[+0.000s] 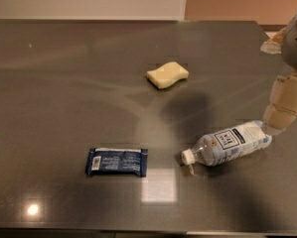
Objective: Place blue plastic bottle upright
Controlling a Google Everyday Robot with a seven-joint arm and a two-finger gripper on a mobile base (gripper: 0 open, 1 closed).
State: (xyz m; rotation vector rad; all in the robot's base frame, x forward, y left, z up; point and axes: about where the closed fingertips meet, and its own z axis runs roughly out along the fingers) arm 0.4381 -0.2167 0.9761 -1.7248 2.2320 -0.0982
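The blue plastic bottle (pixel 227 145) lies on its side on the dark grey table (pixel 63 83), right of centre. Its white cap (pixel 187 156) points left toward the front, and its pale blue-and-white label with a dark square mark faces up. My gripper (pixel 283 108) comes in from the right edge, with its pale fingers (pixel 287 99) hanging well above the bottle's base end. It is not wrapped around the bottle's body.
A flat dark blue wrapped packet (pixel 116 161) lies left of the bottle near the front. A pale yellow sponge (pixel 167 75) sits farther back at centre. The table's front edge runs along the bottom. A wall stands behind the table.
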